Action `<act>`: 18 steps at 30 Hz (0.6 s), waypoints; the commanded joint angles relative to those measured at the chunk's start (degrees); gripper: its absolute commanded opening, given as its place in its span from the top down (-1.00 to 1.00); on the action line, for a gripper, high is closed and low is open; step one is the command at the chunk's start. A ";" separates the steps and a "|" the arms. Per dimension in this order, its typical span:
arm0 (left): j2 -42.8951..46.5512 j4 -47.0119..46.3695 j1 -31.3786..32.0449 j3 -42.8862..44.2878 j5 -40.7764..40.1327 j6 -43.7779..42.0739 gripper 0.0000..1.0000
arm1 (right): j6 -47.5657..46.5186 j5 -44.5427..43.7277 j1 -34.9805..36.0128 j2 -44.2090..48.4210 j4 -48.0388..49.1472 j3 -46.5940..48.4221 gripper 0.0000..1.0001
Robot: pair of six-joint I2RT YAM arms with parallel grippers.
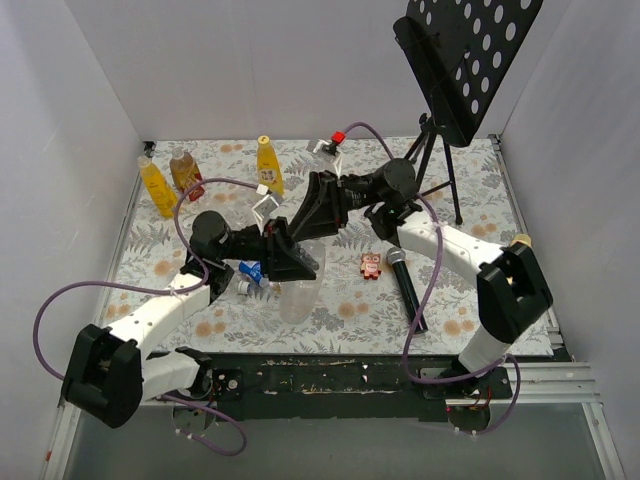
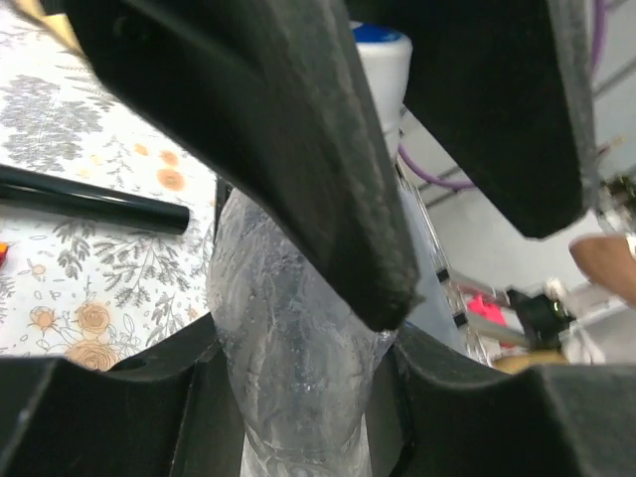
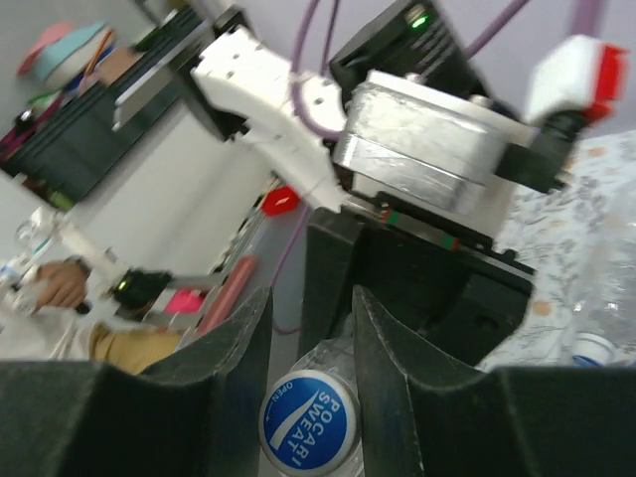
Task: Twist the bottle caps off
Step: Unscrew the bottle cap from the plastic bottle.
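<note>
Bottle point(image 2: 288, 328) clamped in left tool point(image 1: 288, 258) | blue cap point(image 3: 308, 422) clamped in right tool point(image 3: 310, 333)

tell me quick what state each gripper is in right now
left gripper: closed, holding the clear bottle by its body
right gripper: closed on the blue cap
</note>
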State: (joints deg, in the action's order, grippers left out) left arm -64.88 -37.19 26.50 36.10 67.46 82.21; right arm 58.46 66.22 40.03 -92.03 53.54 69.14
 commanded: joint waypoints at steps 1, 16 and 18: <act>-1.21 4.45 -1.01 6.49 14.64 -9.15 1.00 | 22.10 15.79 4.62 -1.58 43.91 8.20 0.97; 6.69 42.12 -1.01 11.02 -9.97 -32.48 1.00 | -32.89 -15.82 -1.80 10.10 -43.61 13.32 -0.72; 9.41 38.70 -1.01 9.17 -13.48 -29.58 1.00 | -30.78 -20.49 -1.71 11.52 -43.69 10.41 -0.71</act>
State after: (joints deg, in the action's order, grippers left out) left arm -61.39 4.10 25.61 47.64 61.69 50.41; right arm 31.14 59.57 38.44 -83.57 20.12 83.18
